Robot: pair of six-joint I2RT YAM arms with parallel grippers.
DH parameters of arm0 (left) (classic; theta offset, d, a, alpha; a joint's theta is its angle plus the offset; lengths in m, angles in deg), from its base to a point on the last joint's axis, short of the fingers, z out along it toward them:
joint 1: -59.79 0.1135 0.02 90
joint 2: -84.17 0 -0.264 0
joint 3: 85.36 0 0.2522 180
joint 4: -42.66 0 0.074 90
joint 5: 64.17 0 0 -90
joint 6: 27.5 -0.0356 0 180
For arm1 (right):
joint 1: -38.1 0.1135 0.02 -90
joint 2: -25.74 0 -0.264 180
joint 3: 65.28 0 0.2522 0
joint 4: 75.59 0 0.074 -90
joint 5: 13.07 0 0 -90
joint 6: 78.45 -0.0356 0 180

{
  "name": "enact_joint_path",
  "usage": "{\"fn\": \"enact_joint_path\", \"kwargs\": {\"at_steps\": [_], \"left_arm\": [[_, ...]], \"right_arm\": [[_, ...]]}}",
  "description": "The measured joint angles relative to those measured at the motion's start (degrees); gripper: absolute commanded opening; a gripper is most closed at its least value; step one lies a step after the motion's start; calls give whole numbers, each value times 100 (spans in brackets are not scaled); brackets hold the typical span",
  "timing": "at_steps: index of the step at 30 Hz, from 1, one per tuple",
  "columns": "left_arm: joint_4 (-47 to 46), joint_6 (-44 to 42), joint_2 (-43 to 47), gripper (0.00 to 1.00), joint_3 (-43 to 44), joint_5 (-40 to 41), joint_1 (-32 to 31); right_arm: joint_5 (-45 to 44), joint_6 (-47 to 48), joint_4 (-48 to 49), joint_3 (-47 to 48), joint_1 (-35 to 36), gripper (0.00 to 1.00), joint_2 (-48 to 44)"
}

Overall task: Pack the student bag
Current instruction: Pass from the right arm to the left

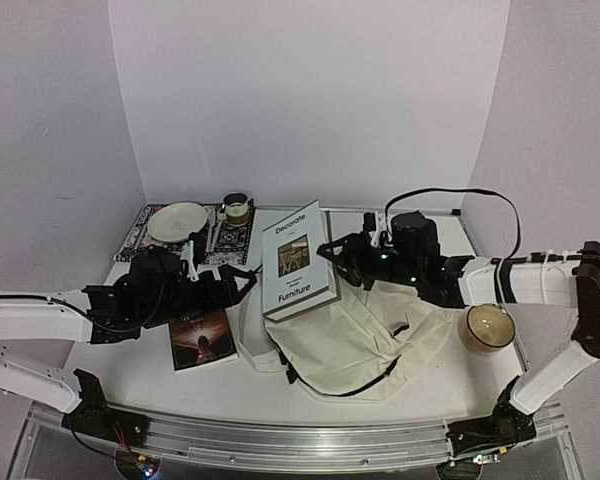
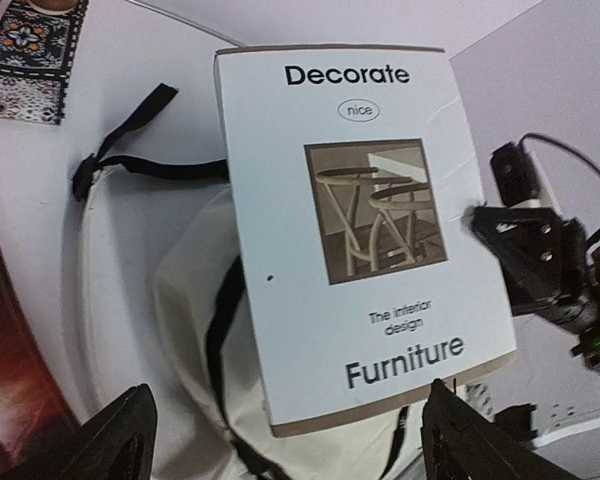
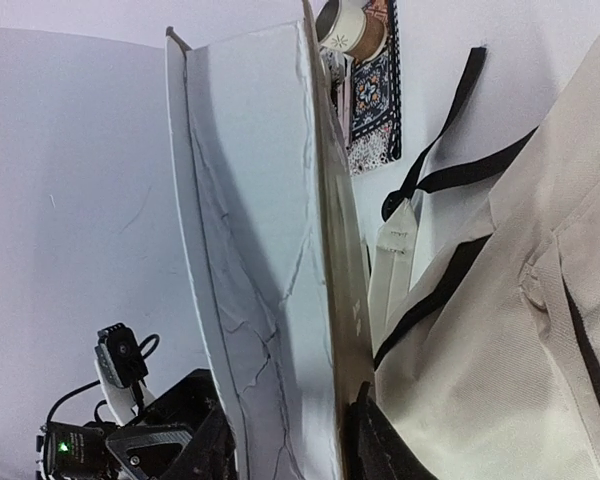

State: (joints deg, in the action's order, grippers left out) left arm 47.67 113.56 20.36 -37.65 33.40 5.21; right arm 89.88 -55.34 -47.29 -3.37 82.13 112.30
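The student bag (image 1: 365, 340) lies flat at the table's middle, cream fabric with black straps; it also fills the lower left of the left wrist view (image 2: 185, 300) and the right side of the right wrist view (image 3: 500, 330). A white book titled "Decorate Furniture" (image 1: 298, 258) is tilted up over the bag's upper left part. My right gripper (image 1: 332, 252) is shut on the book's right edge, its fingers either side of the book (image 3: 250, 250). My left gripper (image 1: 242, 283) is open just left of the book, its fingers spread below the book's (image 2: 350, 220) lower edge and holding nothing.
A dark red book (image 1: 201, 338) lies flat by the left arm. A bowl stands right of the bag. At the back left, a patterned mat (image 1: 140, 228) holds a white plate (image 1: 177, 221), cutlery and a cup (image 1: 237, 207).
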Motion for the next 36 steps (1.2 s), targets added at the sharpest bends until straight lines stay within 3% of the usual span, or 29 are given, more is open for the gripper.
{"fn": "enact_joint_path", "kwargs": {"at_steps": [13, 27, 32, 36], "left_arm": [[-2259, 1674, -841, 93, -295, -442, 0], [-4019, 2571, -1793, 93, -283, -446, -15], [-4802, 2749, -2207, 88, -196, -443, -31], [-5378, 2870, -2494, 77, -83, -434, -60]], "right_arm": [[-669, -562, 1590, -805, 0, 37, -441], [-930, -871, 2414, -875, 0, 38, -642], [-940, -986, 2645, -967, 0, 38, -642], [-940, -1072, 2778, -1010, 0, 38, -642]]}}
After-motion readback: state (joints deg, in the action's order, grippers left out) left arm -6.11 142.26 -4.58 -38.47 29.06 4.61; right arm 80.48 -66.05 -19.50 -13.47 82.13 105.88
